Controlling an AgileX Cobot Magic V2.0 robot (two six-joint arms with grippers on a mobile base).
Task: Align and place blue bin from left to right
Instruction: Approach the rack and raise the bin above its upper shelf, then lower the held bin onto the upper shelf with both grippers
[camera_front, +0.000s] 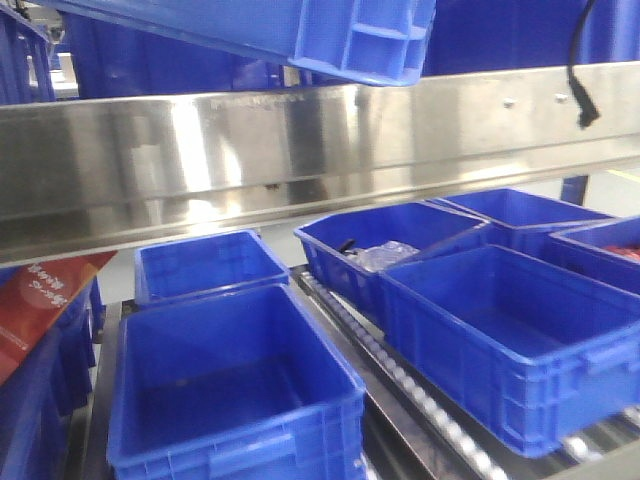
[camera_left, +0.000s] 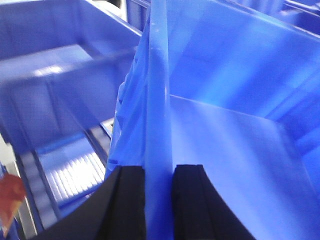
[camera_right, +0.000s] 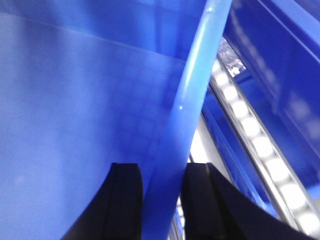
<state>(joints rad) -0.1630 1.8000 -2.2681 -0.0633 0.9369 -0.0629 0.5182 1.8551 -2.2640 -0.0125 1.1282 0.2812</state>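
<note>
The blue bin (camera_front: 300, 30) hangs tilted at the top of the front view, above the steel shelf rail, with only its underside and a ribbed corner showing. Neither gripper shows in that view. In the left wrist view my left gripper (camera_left: 159, 172) is shut on the bin's rim, one black finger (camera_left: 127, 205) on each side of the wall, and the bin's inside (camera_left: 225, 100) spreads to the right. My right gripper (camera_right: 162, 170) is likewise shut on the rim of the blue bin (camera_right: 75, 100), its fingers (camera_right: 125, 200) straddling the opposite wall.
A wide stainless rail (camera_front: 300, 150) crosses the front view. Below it several darker blue bins (camera_front: 235, 400) stand on roller tracks (camera_front: 420, 400); one (camera_front: 385, 250) holds clear plastic bags. A red sign (camera_front: 40, 300) leans at the left. A black cable (camera_front: 583, 100) hangs top right.
</note>
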